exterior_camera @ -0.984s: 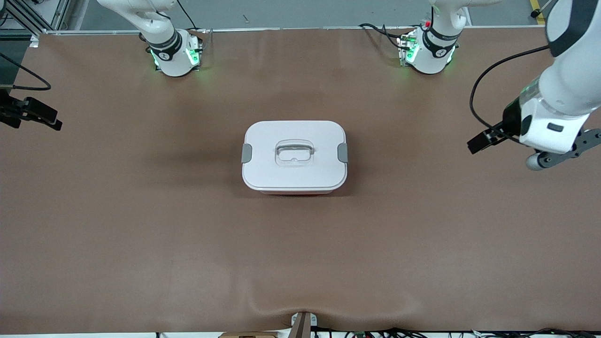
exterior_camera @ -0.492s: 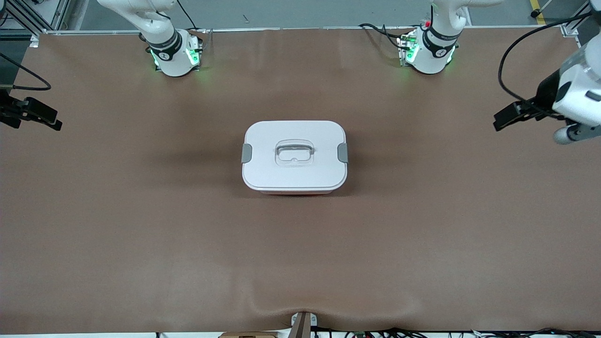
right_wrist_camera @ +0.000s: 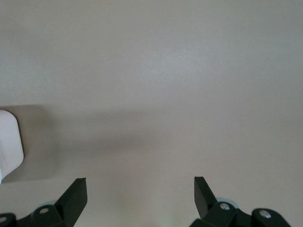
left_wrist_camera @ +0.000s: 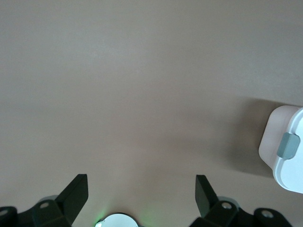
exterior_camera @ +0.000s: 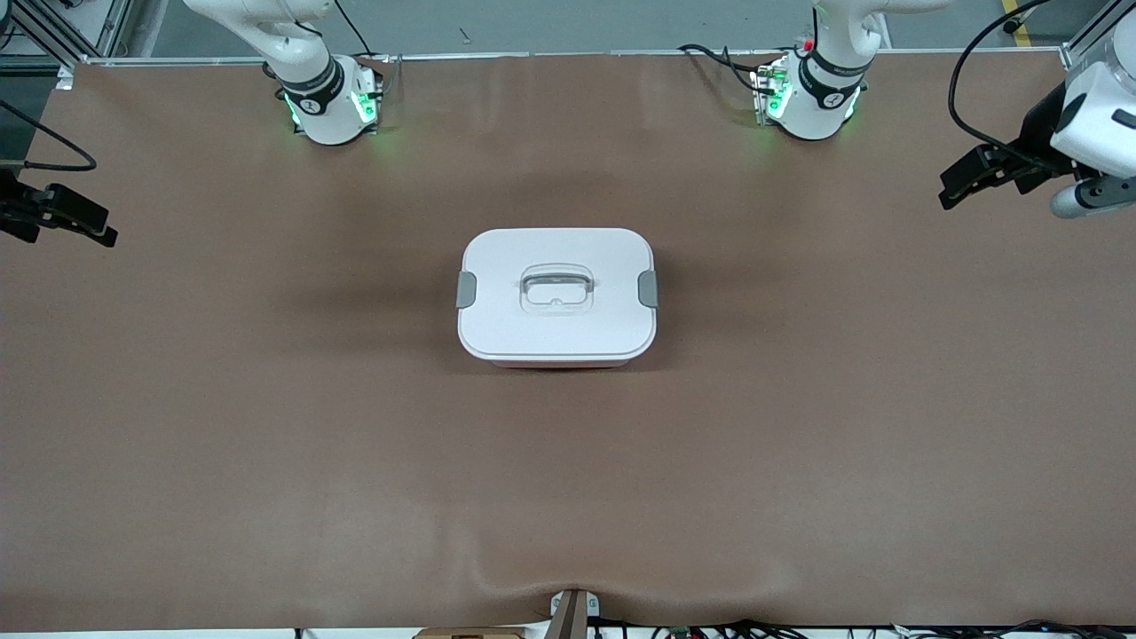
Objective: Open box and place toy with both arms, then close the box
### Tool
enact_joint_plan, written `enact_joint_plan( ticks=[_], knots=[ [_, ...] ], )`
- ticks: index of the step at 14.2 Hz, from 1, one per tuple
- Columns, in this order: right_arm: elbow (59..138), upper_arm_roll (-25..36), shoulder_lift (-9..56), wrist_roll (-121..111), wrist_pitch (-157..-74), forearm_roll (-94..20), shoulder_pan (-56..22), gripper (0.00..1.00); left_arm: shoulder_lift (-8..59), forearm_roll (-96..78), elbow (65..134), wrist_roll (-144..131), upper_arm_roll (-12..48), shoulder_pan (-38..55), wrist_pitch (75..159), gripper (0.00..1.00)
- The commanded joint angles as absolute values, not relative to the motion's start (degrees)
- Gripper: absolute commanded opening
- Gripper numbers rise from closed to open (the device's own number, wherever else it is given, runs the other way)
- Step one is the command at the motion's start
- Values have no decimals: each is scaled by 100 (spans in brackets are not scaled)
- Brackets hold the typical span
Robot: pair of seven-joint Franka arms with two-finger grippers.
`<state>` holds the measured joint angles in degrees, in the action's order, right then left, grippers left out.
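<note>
We see the rounded-rectangular tub with a white lid [exterior_camera: 557,295] sitting shut in the middle of the brown tabletop [exterior_camera: 266,426], well apart from both tools. A sliver of pink shows under the lid's edge nearest the front camera. The clear recessed handle [exterior_camera: 556,290] sits centred on the lid, and a grey clip [exterior_camera: 466,290] closes the end toward the right arm, with a second grey clip [exterior_camera: 649,288] at the end toward the left arm.

Our left tool [left_wrist_camera: 141,187] hangs over bare tabletop at the left arm's end, its fingers spread wide and empty; the box's clip end shows at the edge of its wrist view. Our right tool [right_wrist_camera: 140,188] hangs over the right arm's end, likewise spread and empty, with only a corner of the lid in sight.

We see no plush toy anywhere.

We judge the box light, stiff and smooth, so it may slide if pushed from one side. We would flip each clip with one tool apiece, then lift the lid by its handle.
</note>
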<state>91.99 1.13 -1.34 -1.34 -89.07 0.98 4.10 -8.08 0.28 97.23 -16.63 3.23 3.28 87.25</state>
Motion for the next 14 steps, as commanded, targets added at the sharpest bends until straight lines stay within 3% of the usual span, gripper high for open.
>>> enact_joint_plan(
  ticks=[1, 14],
  knots=[
    [9229, 105, -202, -35, -8868, 114, 396, 100, -915, -62, 9800, -1425, 334, 369, 8859, 100],
    [9246, 114, -202, -79, -8850, 105, 422, 100, -343, -114, 8877, -1107, 334, 378, 8315, 100]
  ],
)
